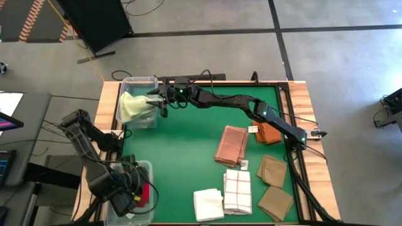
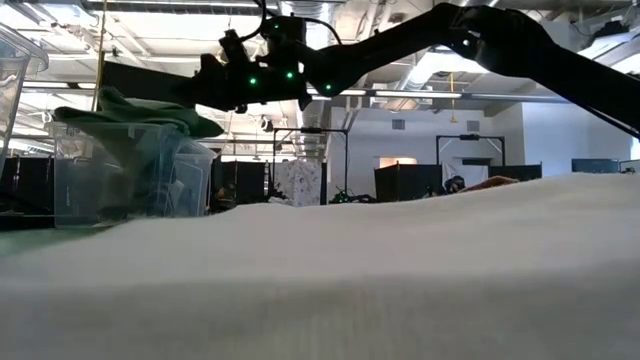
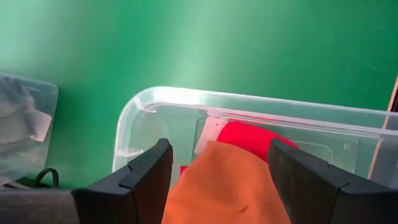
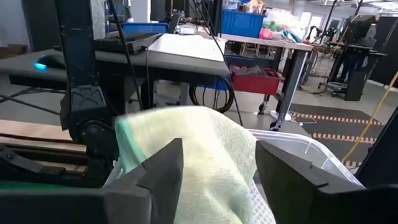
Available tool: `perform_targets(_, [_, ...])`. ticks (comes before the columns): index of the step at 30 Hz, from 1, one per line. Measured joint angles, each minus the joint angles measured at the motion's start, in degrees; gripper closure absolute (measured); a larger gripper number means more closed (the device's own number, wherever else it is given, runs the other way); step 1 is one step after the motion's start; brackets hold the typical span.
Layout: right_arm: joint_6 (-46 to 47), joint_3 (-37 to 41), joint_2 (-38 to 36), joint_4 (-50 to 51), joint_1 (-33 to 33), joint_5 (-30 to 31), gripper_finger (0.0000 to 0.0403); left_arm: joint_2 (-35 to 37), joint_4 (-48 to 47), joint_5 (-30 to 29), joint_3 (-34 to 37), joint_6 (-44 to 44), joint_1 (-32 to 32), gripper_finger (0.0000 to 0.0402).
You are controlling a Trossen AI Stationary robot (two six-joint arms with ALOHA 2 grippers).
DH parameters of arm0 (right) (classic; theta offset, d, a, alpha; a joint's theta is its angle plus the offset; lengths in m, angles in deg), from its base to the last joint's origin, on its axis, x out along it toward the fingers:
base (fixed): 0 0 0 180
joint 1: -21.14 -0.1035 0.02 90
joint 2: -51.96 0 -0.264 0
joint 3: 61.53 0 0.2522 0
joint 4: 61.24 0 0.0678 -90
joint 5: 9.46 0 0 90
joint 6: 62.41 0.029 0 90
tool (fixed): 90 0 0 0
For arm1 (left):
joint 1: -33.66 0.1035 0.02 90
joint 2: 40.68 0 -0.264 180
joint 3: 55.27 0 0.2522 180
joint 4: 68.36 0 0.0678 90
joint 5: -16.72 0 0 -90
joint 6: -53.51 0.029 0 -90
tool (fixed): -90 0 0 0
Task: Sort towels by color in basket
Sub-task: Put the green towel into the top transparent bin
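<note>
One pale green towel (image 1: 132,107) is draped over the rim of the far-left clear bin (image 1: 139,82), heaped up rather than lying flat inside, so the risk is that it slides back out over the wall or snags on the right gripper (image 1: 152,99) when the arm pulls away, since the cloth sits right between the fingers. Right gripper hangs over that bin's right side, jaws spread with the green cloth loose between them; looks released, not pinched. Left gripper (image 3: 217,180) hovers over the near-left bin (image 1: 146,168), jaws wide; an orange towel (image 3: 230,186) shows between the fingers with a red towel (image 3: 252,138) below in the bin. Can't tell if the orange one is touched or just lying there. Rest of the towels wait on the green mat (image 1: 182,150) to the right: salmon pink (image 1: 231,145), rust-orange (image 1: 269,132), two tan (image 1: 273,185), white-checked (image 1: 237,191), white (image 1: 208,204).
</note>
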Motion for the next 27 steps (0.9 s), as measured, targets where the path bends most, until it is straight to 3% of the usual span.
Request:
perform_targets(11, [-5.0, 0.0, -2.6, 7.8, -0.5, 0.0, 0.0184, 1.8, -5.0, -5.8, 0.0, -1.6, 0.0, 0.0152])
perform_targets(27, [-10.4, 0.0, -14.1, 46.5, -1.5, 7.1, 0.0188, 7.6, -7.9, -23.3, 0.0, 5.0, 4.3, 0.0167])
